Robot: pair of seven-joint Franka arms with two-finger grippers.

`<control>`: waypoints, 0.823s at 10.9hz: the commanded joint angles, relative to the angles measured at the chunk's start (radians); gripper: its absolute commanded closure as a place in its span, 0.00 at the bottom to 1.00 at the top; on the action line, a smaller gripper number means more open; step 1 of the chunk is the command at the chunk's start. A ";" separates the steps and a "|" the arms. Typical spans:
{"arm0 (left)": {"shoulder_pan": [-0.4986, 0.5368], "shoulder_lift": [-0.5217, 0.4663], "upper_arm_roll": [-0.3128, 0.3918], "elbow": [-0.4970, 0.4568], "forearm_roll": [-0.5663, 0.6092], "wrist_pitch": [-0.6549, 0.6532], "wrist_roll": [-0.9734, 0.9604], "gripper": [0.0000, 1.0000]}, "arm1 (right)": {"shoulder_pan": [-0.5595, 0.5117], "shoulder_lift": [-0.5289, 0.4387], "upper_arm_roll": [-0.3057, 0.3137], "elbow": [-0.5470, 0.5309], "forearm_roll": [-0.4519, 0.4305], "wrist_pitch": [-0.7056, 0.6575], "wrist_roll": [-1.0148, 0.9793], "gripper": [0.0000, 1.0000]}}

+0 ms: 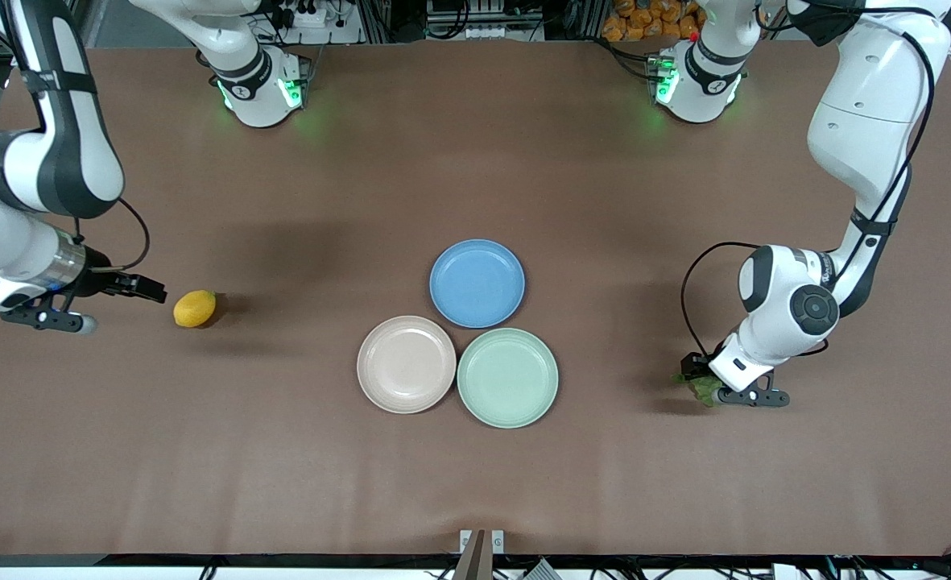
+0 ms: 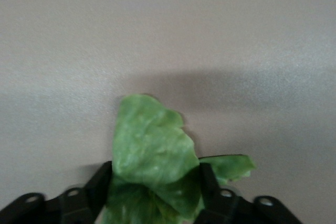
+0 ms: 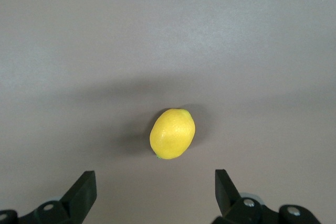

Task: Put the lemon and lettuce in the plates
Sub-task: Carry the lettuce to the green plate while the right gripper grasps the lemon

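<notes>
The yellow lemon lies on the brown table toward the right arm's end. My right gripper is open just short of it, with the lemon ahead of its fingertips and not between them. The green lettuce lies on the table toward the left arm's end. My left gripper is down over it, both fingers still closing toward the leaf's sides. The beige-pink plate and the mint green plate sit side by side mid-table, both with nothing on them.
A blue plate touches the two pale plates, farther from the front camera. Both arm bases stand along the table's back edge. Bare tabletop lies between each gripper and the plates.
</notes>
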 commanded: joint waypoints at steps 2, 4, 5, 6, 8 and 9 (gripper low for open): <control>-0.012 0.014 0.001 0.023 0.022 -0.001 0.003 0.93 | -0.011 0.092 0.010 -0.007 0.002 0.106 0.015 0.00; -0.018 0.010 0.001 0.028 0.023 -0.001 0.006 1.00 | -0.015 0.155 0.010 -0.009 0.004 0.181 0.017 0.00; -0.017 0.002 0.001 0.034 0.023 -0.003 0.007 1.00 | -0.016 0.180 0.010 -0.009 0.004 0.207 0.017 0.00; -0.021 -0.012 0.001 0.056 0.025 -0.012 0.006 1.00 | -0.018 0.206 0.010 -0.009 0.004 0.235 0.017 0.00; -0.075 -0.071 0.001 0.089 0.026 -0.125 -0.003 1.00 | -0.027 0.231 0.010 -0.022 0.004 0.267 0.017 0.00; -0.077 -0.090 -0.013 0.113 0.020 -0.165 -0.028 1.00 | -0.030 0.234 0.010 -0.029 0.004 0.269 0.012 0.00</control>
